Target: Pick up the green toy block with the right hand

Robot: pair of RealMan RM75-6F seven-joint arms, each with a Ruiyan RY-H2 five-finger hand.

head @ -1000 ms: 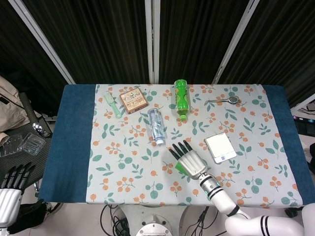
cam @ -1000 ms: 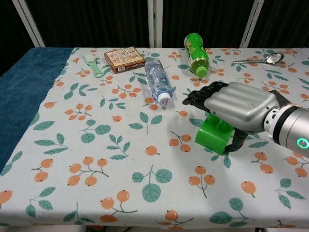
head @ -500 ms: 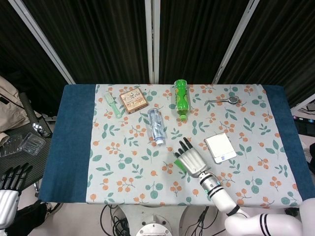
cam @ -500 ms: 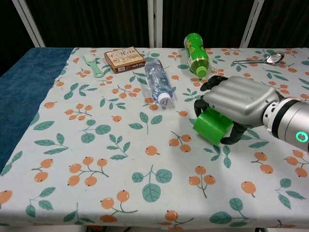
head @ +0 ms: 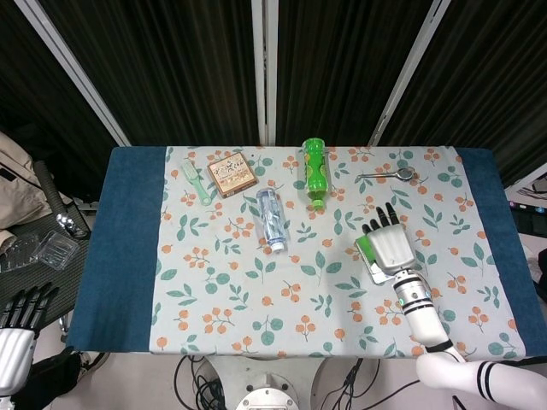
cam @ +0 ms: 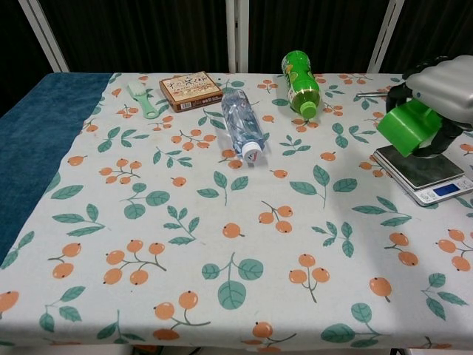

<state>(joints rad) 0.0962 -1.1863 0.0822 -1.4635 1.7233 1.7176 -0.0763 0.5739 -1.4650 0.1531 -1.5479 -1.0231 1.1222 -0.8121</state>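
Observation:
The green toy block (cam: 406,126) is off the table, gripped under my right hand (cam: 443,92) at the right edge of the chest view. It hangs above the small silver scale (cam: 423,171). From the head camera my right hand (head: 390,244) covers most of the scale, and only a sliver of the green toy block (head: 365,248) shows at its left side. My left hand (head: 19,316) hangs beside the table at the lower left, fingers spread, holding nothing.
A clear water bottle (head: 271,218) and a green bottle (head: 315,172) lie mid-table. A patterned box (head: 232,174) and a green brush (head: 196,181) sit at the back left, a spoon (head: 389,175) at the back right. Plastic trays (head: 47,253) lie left of the table.
My right hand has lifted the green block off the cloth and carried it right and away, from the table's front middle to above the scale. The left hand barely moved.

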